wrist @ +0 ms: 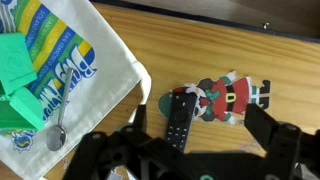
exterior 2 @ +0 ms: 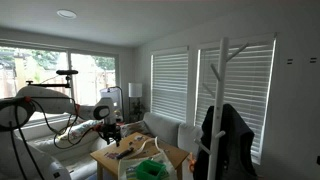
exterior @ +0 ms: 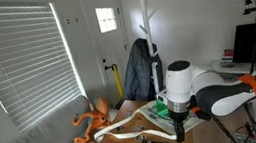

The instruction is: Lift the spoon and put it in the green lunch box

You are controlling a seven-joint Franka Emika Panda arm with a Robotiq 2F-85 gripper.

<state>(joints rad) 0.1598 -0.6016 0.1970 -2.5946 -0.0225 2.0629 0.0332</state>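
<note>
In the wrist view, the small silver metal spoon (wrist: pixel 58 125) lies on a printed white cloth (wrist: pixel 100 55). It sits outside the wide-spread end effector (wrist: pixel 190 160), toward the picture's left. Its handle points away and its bowl is nearest. The bright green plastic lunch box (wrist: pixel 18 65) is just beyond.

Wooden table (wrist: pixel 230 45), printed bag (wrist: pixel 95 60), remote (wrist: pixel 180 122), Santa figure (wrist: pixel 232 98)
</note>
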